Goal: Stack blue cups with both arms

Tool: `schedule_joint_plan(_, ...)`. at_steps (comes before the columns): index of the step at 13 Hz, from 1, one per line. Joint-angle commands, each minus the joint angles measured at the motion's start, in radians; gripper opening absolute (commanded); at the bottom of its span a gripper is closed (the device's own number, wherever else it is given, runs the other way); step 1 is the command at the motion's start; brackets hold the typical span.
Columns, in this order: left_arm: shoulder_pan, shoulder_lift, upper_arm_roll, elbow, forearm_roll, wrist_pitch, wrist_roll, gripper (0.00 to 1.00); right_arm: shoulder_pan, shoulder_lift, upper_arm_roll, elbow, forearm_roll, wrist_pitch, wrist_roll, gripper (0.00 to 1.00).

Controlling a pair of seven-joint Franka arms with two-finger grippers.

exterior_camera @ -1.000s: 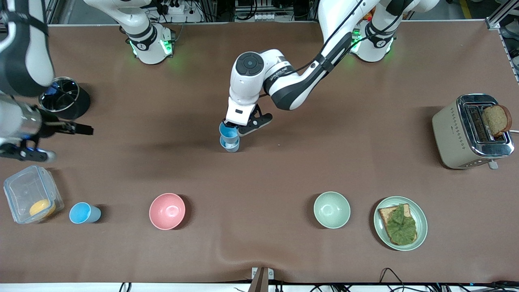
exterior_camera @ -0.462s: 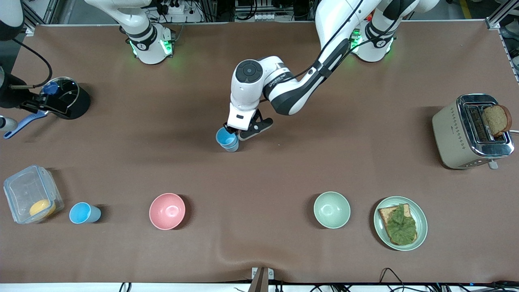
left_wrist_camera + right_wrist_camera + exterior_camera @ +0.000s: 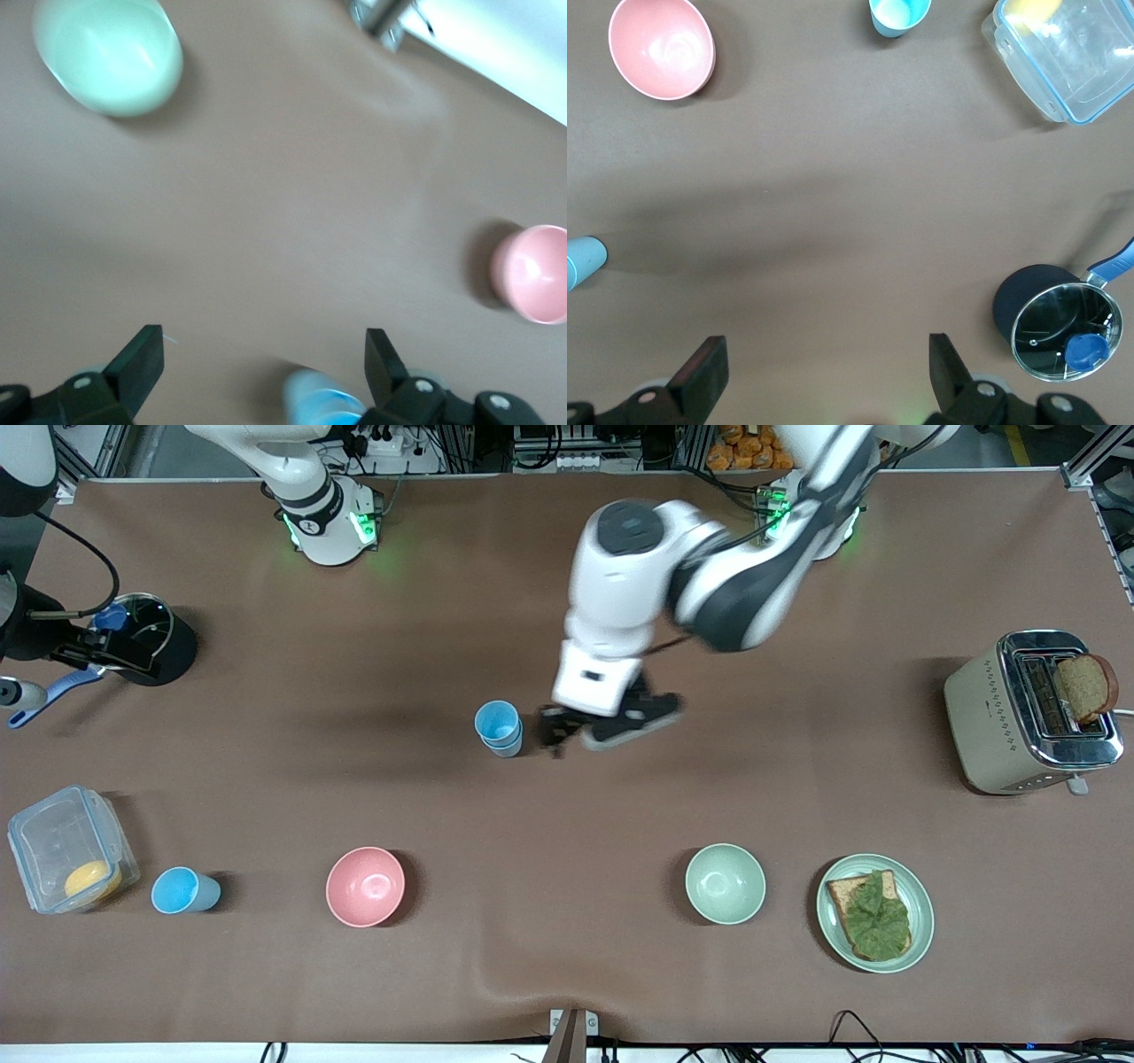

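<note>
Two light-blue plastic tumblers [image 3: 499, 728] sat nested mid-tabletop [image 3: 797, 797]; a third blue plastic cup [image 3: 183, 891] stood beside the clear lidded container [image 3: 71, 849]. Your left end effector [image 3: 609, 726] hung spread beside the stack. Right end effector [image 3: 824, 376] was spread, high over the tabletop. Cups looked light, slick, tippy: you'd want to pinch the rim wall.

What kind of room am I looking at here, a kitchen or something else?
Probably a robotics lab set up as a mock kitchen. Two robot arms are bolted along a brown-covered table, cables and aluminium framing ring it, and a toaster, bowls and blue cups are spaced out like props.
</note>
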Motion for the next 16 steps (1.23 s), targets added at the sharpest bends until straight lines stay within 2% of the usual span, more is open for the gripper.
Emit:
schedule_joint_plan(1,0.121,-0.128,-0.007,-0.051,-0.006,-0.168,0.283,1.00,-0.022,-0.010,0.021,0.003,-0.014,-0.011,-0.002,1.00)
schedule_joint_plan(3,0.251,-0.191,-0.007,-0.065,-0.112,-0.265,0.437,1.00,-0.022,-0.009,0.023,0.003,-0.012,-0.011,-0.003,1.00)
schedule_joint_plan(6,0.360,-0.317,-0.007,-0.148,-0.126,-0.302,0.694,1.00,-0.020,-0.009,0.023,0.004,-0.011,-0.011,-0.003,1.00)
schedule_joint_plan(8,0.393,-0.368,0.007,-0.204,-0.146,-0.307,0.814,1.00,-0.022,-0.009,0.021,0.004,-0.012,-0.012,-0.005,1.00)
schedule_joint_plan(9,0.420,-0.391,0.025,-0.217,-0.213,-0.307,0.895,1.00,-0.022,-0.009,0.021,0.004,-0.011,-0.013,-0.005,1.00)
schedule_joint_plan(10,0.422,-0.405,0.080,-0.223,-0.260,-0.311,0.964,1.00,-0.022,-0.009,0.021,0.004,-0.011,-0.016,-0.003,1.00)
schedule_joint_plan(13,0.422,-0.422,0.143,-0.212,-0.259,-0.368,1.017,1.00,-0.022,-0.009,0.021,0.004,-0.011,-0.017,-0.003,1.00)
schedule_joint_plan(16,0.425,-0.437,0.158,-0.200,-0.256,-0.379,1.033,1.00,-0.022,-0.009,0.021,0.004,-0.011,-0.022,-0.003,1.00)
